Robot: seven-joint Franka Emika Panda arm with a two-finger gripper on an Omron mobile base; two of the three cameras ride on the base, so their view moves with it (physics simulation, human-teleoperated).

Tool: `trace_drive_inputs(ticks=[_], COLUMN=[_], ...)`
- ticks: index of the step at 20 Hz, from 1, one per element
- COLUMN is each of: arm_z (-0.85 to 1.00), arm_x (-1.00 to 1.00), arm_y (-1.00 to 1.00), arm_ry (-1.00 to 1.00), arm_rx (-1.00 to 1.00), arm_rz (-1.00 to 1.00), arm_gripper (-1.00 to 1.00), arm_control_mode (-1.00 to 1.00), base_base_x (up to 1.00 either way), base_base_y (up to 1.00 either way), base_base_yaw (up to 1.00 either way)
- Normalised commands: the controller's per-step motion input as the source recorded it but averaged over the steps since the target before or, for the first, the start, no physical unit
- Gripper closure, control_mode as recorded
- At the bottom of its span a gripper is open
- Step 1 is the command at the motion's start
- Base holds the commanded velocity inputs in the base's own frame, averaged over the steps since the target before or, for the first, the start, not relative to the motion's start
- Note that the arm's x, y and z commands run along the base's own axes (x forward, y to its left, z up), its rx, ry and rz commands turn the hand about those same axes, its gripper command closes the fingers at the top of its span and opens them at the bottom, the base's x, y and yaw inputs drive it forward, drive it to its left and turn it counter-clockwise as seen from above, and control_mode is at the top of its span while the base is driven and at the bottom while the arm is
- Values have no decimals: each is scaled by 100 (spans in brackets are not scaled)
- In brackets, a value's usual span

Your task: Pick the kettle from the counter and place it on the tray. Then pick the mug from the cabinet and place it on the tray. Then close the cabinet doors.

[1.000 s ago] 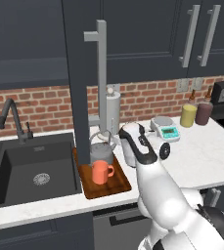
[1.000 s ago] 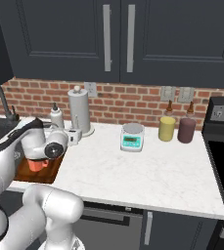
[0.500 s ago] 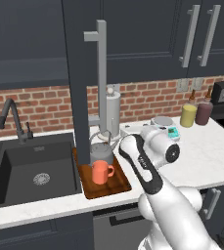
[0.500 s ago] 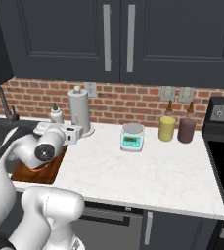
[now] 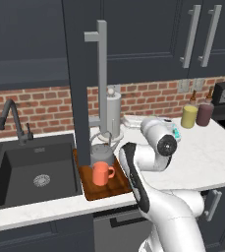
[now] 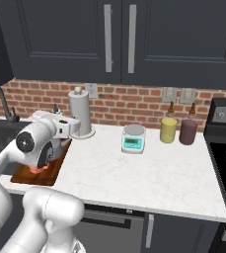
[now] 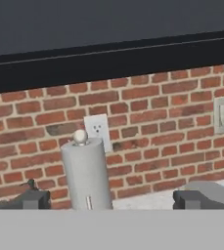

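While the claw (image 7: 111, 199) stood wide open and empty, facing the brick wall (image 7: 147, 112) and paper-towel roll (image 7: 86, 173), the mug (image 5: 100, 173) and kettle (image 5: 102, 152) sat on the tray (image 5: 106, 189) beside the sink (image 5: 30, 170) on the white counter (image 6: 149, 173); one cabinet door (image 5: 87, 74) hung open.

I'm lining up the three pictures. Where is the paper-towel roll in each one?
Left base view: paper-towel roll stands upper middle, at the brick wall, just right of the open door's bar handle.
Right base view: upper left, at the wall, behind the arm.
Hand view: lower left of centre, upright.
Shared landmark: the brick wall directly behind it.
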Motion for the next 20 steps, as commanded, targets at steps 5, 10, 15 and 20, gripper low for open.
trace_drive_inputs(ticks=[5, 10, 15, 20], arm_z=[100, 79, 15, -26], arm_x=[-25, -29, -67, -99], arm_y=[-25, -33, -38, -37], arm_ry=[31, 35, 23, 2], arm_rx=[0, 0, 0, 0], arm_rz=[-24, -25, -24, -19], arm_gripper=[-100, -100, -100, -100], arm_control_mode=[-100, -100, -100, -100], base_base_x=[0, 0, 0, 0], base_base_y=[0, 0, 0, 0], base_base_yaw=[0, 0, 0, 0])
